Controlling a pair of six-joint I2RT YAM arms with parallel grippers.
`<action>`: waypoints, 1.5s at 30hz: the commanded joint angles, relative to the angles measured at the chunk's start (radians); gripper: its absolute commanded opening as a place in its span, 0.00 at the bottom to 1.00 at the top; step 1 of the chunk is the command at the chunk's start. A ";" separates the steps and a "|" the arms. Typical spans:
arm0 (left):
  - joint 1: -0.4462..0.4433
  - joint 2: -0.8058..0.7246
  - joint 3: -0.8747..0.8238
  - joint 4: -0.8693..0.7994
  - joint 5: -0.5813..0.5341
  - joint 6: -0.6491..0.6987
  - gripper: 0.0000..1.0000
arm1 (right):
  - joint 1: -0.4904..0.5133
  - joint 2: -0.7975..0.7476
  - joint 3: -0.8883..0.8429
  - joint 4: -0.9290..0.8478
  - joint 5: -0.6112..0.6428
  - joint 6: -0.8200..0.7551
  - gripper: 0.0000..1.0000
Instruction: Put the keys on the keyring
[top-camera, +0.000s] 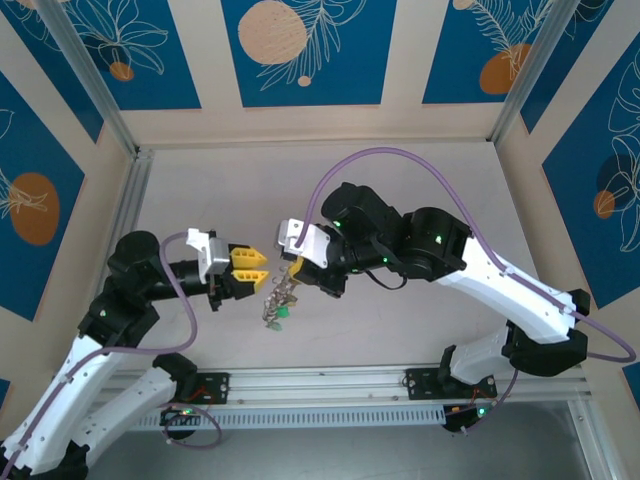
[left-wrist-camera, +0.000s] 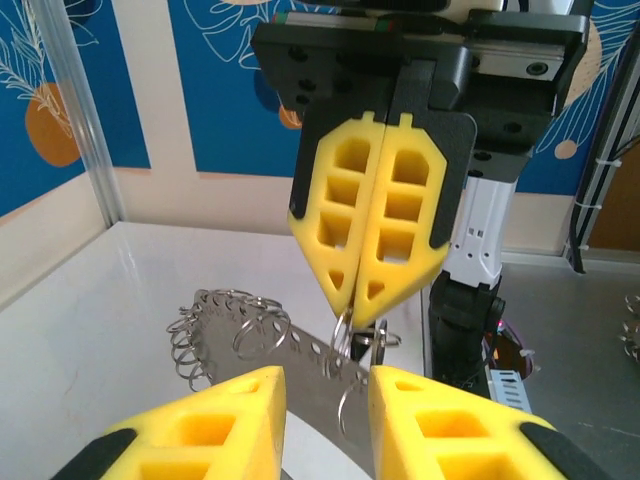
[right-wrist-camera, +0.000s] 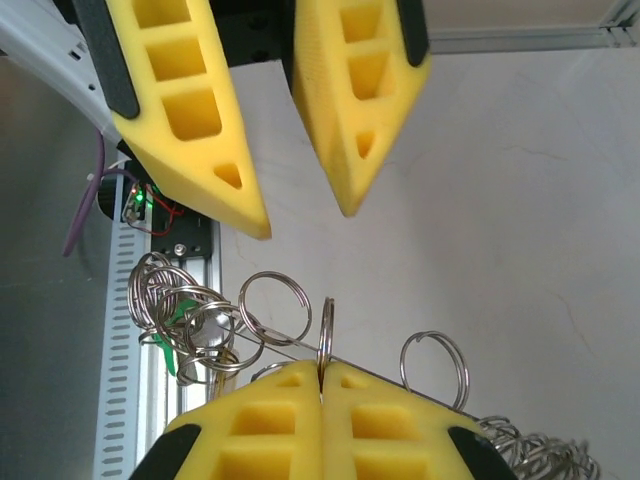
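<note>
I had the right jaws fully shut on the keyring (right-wrist-camera: 326, 332), pinching 1 thin ring of it edge-on at the very tips of their yellow fingers (left-wrist-camera: 385, 220). The left jaws stood partly open just across from the right jaws, their fingers (right-wrist-camera: 190, 120) apart with nothing between them and their tips aimed at the pinched ring.

The step in hand, as I judged it, was a 2-arm handover: steady that ring so the keys could be fed on. To do it well I would hold the right jaws firm and motionless. I would bring the left jaws in slowly, centred on the wire of that 1 ring. They should close only on it, clear of the loose rings beside it and short of the right jaws' tips.

The rest of the keyring hung below the right jaws: a bunch of split rings, a green tag (top-camera: 283, 312) and a perforated metal strip (left-wrist-camera: 300, 345). Whether its low end touched the surface (top-camera: 420, 170) I could not tell. From above, its long axis ran from the right jaws toward the arm bases, tipped slightly to the left arm's side.
</note>
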 joint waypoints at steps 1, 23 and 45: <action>-0.019 0.018 -0.013 0.086 0.041 -0.028 0.28 | -0.017 0.022 0.061 -0.025 -0.065 -0.007 0.00; -0.078 0.085 0.010 0.027 0.000 0.026 0.01 | -0.043 0.049 0.103 -0.010 -0.166 -0.051 0.00; -0.093 0.139 -0.087 0.410 -0.025 -0.145 0.00 | -0.219 -0.200 -0.358 0.375 -0.280 0.121 0.35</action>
